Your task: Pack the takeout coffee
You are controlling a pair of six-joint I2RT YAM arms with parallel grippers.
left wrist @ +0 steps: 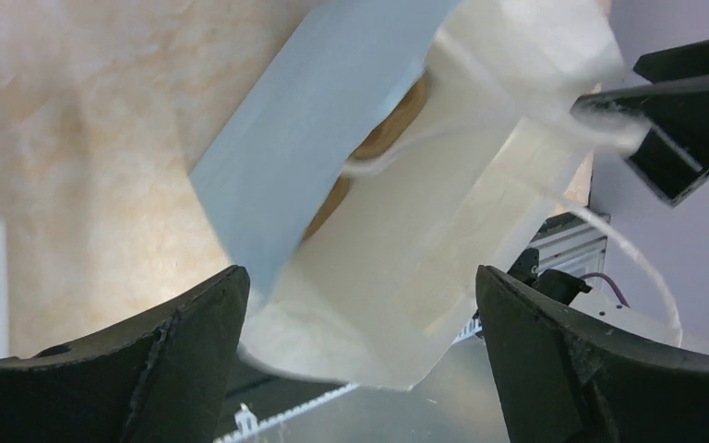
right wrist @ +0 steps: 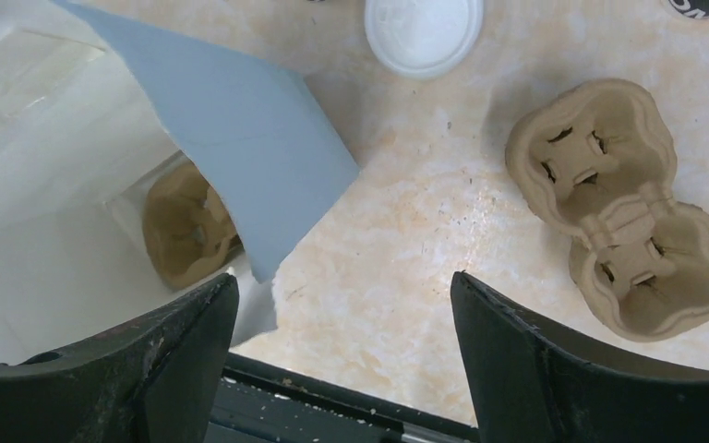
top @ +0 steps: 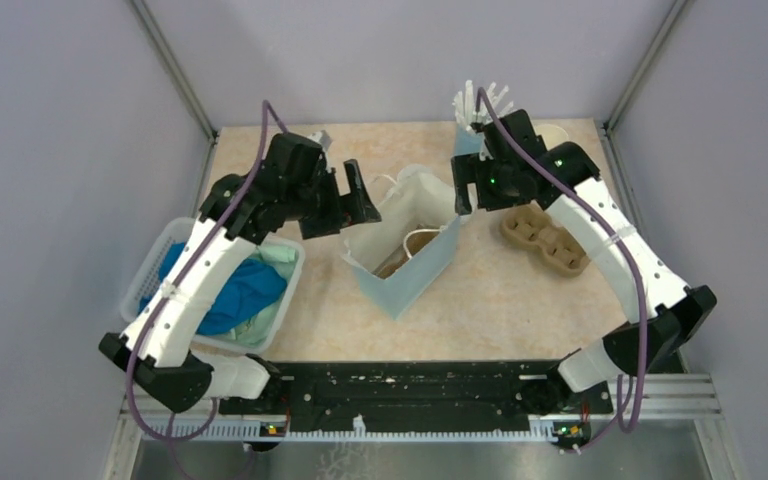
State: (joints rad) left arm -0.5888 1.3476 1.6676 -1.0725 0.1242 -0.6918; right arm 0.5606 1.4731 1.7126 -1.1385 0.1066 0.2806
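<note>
The takeout coffee shows only in part, at the back right. A paper bag (top: 410, 275), blue outside and white inside, stands open at mid table with a brown pulp carrier (right wrist: 185, 226) lying in its bottom. My left gripper (top: 345, 205) is open at the bag's left rim. In the left wrist view the bag's white wall (left wrist: 397, 277) hangs loose between the spread fingers of my left gripper (left wrist: 360, 277), touched by neither. My right gripper (right wrist: 343, 281) is open over bare table just right of the bag's blue flap (right wrist: 240, 120), holding nothing.
An empty two-cup pulp carrier (top: 545, 238) lies right of the bag. A loose white lid (right wrist: 423, 32) sits behind it. A cup of white utensils (top: 478, 105) stands at the back. A white basket (top: 160, 250) with blue cloth is at the left.
</note>
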